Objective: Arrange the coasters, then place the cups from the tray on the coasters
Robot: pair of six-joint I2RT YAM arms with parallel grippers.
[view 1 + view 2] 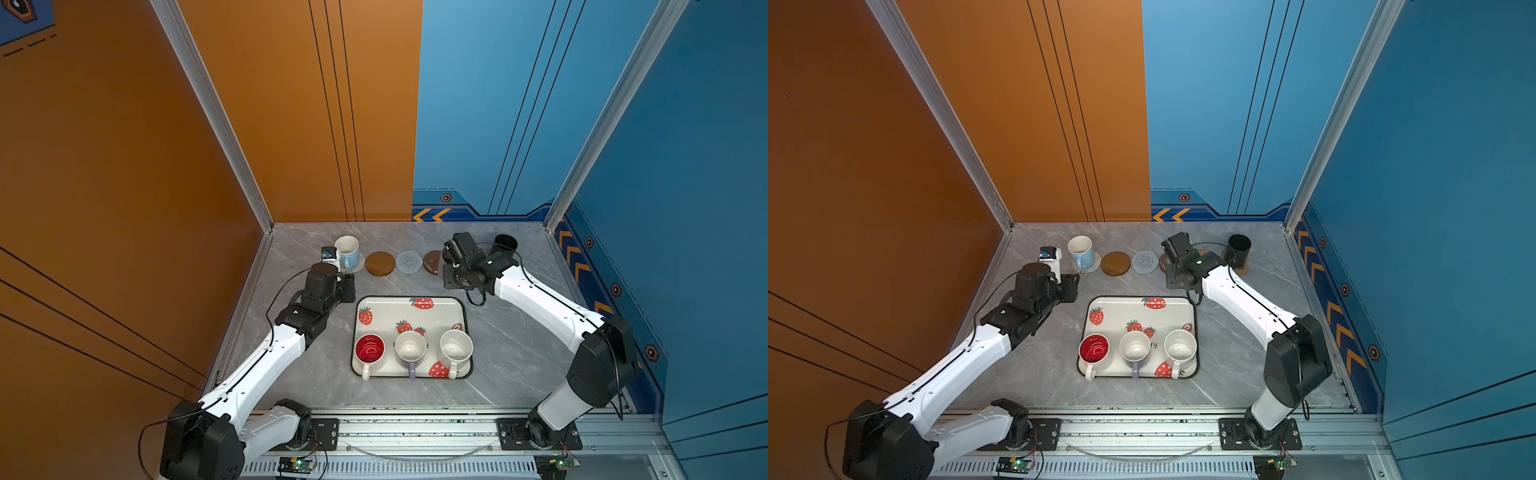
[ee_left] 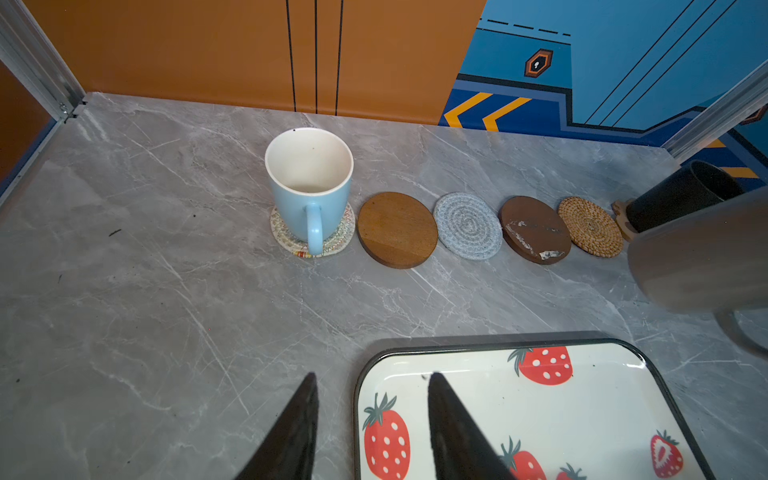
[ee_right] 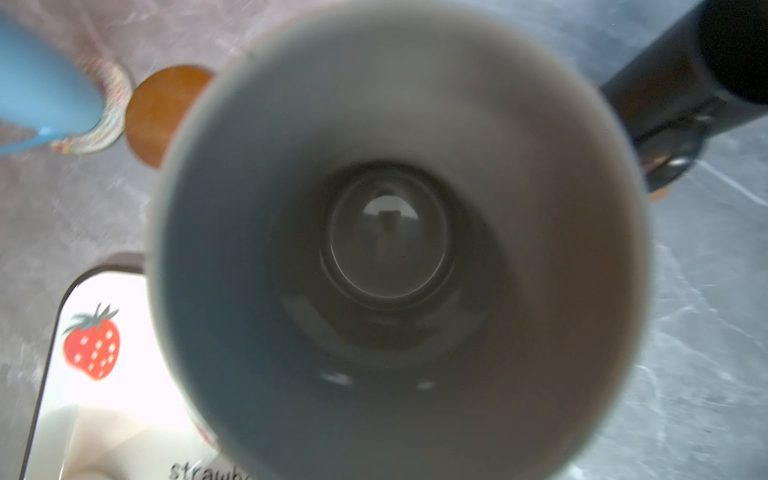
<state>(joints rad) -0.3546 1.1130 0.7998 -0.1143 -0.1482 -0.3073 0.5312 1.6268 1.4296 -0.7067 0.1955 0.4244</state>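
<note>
Six coasters lie in a row along the back. The light blue cup [image 2: 309,187] stands on the beige woven one [image 2: 286,237]. Bare beside it are a brown wooden disc [image 2: 397,228], a grey woven round [image 2: 467,224], a darker disc [image 2: 534,228] and a rattan round [image 2: 590,226]. The black cup [image 1: 505,245] stands on the paw coaster [image 2: 620,216]. My right gripper [image 1: 454,279] is shut on the grey cup [image 3: 390,232], between tray and row; its fingers are hidden. My left gripper [image 2: 372,376] is open and empty over the tray's [image 1: 384,305] far left corner.
On the tray's near half stand three cups with handles toward me: white with red inside [image 1: 369,349], lavender [image 1: 410,347] and speckled white [image 1: 456,349]. Orange and blue walls close in the back and sides of the grey marble table [image 1: 519,353].
</note>
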